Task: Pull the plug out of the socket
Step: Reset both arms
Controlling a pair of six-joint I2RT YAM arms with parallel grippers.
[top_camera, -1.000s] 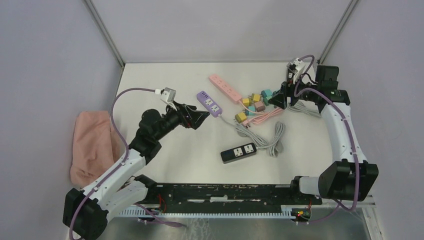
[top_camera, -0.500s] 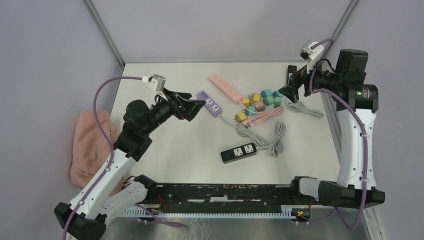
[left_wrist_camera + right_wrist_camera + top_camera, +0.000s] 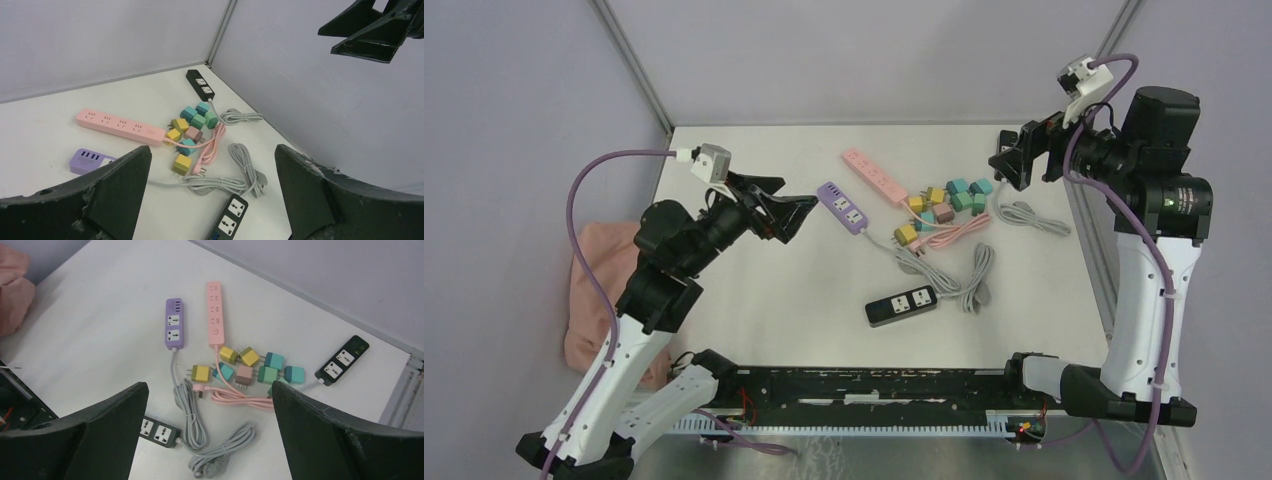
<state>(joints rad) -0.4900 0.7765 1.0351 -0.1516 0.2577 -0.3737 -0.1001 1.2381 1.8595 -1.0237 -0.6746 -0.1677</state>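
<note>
Several coloured plug adapters (image 3: 944, 200) lie loose in a cluster on the white table, beside the end of a pink power strip (image 3: 875, 177). I see none seated in a socket. They also show in the right wrist view (image 3: 250, 367) and the left wrist view (image 3: 192, 127). A purple strip (image 3: 844, 206) lies left of them. My left gripper (image 3: 792, 208) is open and empty, raised left of the purple strip. My right gripper (image 3: 1014, 160) is open and empty, raised above the table's far right. In both wrist views the jaws stand wide apart (image 3: 211, 149) (image 3: 210, 385).
A black strip (image 3: 902, 305) with bundled grey cable (image 3: 969, 275) lies in front. Another black strip (image 3: 342, 360) lies at the far right corner. A coiled pink cable (image 3: 959, 233) sits by the adapters. A pink cloth (image 3: 609, 290) hangs at the left edge.
Both arms have lifted and drawn back. The left gripper moved up and left from the purple strip. The right gripper rose up and right, away from the adapters.
</note>
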